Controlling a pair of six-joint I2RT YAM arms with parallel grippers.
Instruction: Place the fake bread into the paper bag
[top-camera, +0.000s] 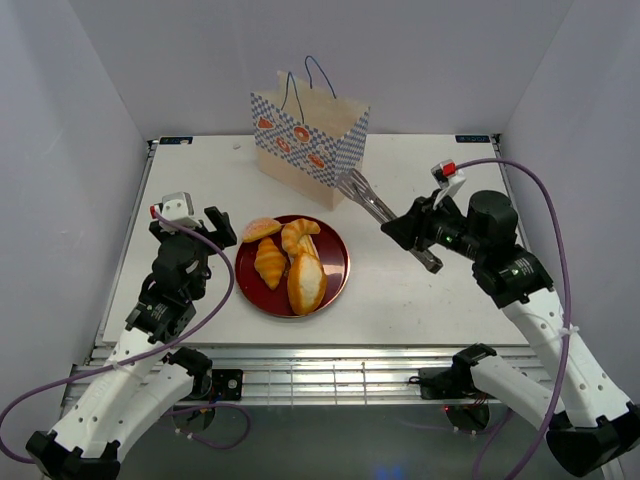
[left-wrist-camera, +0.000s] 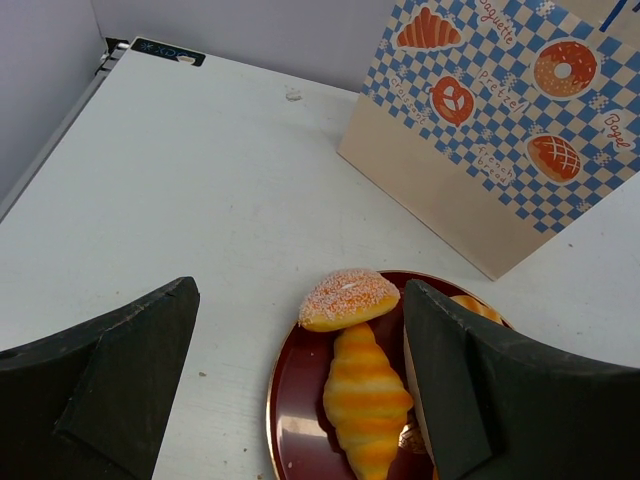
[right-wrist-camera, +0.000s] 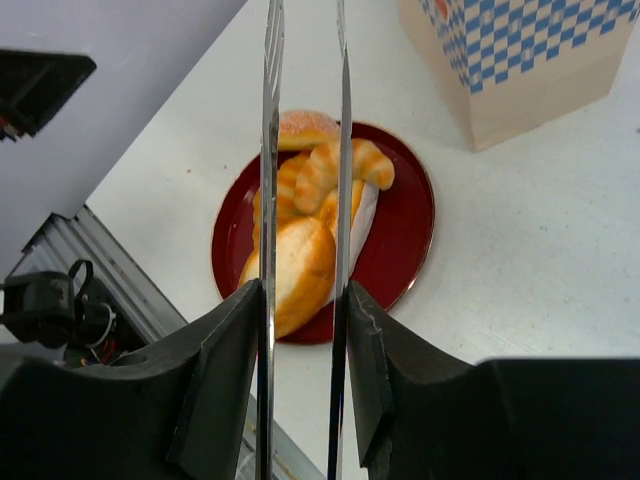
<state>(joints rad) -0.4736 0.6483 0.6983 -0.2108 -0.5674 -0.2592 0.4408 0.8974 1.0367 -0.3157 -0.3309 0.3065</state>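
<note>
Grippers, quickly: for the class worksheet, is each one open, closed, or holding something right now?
Left gripper: open, holding nothing.
Right gripper: closed on the metal tongs.

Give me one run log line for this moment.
left claw open, empty, beside plate | right claw shut on tongs, tongs empty | fake bread five pieces on plate | paper bag upright, behind plate

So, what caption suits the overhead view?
Right claw holds metal tongs near the paper bag; fake bread sits on a red plate beside the open left claw.
</note>
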